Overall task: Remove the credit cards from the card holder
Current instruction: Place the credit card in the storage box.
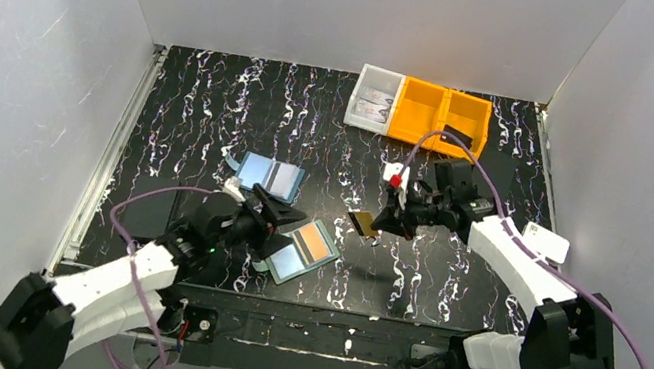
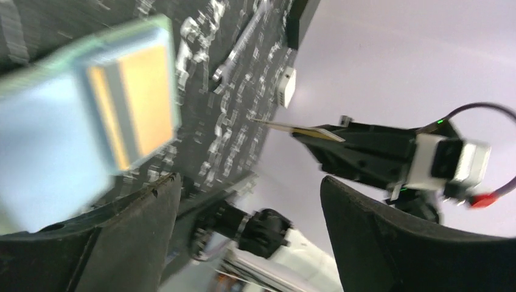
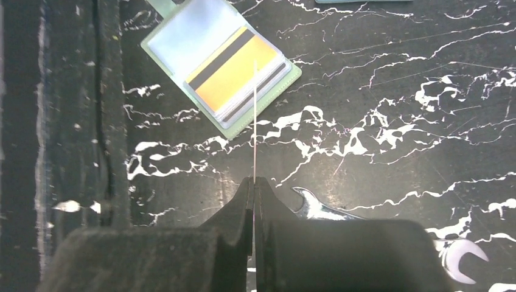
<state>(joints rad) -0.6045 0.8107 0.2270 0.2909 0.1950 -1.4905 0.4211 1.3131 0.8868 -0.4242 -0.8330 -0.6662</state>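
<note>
Table (image 1: pixel 215 104), black marbled: the card holder (image 1: pixel 287 261) lay open and flat near the front centre, just right of the left gripper (image 2: pixel 249 181). That gripper's jaws stood wide apart with nothing between them. The right gripper (image 1: pixel 385 220) hung above the table to the holder's right, jaws pinched tight on a tan card (image 1: pixel 362 223).

Step judged: handing the tan card to the left gripper.
- Keep the pinch firm and hold the card up for the left gripper to take.
- Let go only once the left gripper has closed on the card.
- Left gripper was on its way to take the tan card; the orange card (image 3: pixel 234 67) was in its slot.

Not readable:
- Left wrist view was blurred, so I could not tell whether the left fingers touched the holder.
- How many cards lay under the orange one; only striped edges showed.
- Right wrist view showed the tan card edge-on as a thin line, so depth of grip was unclear.
</note>
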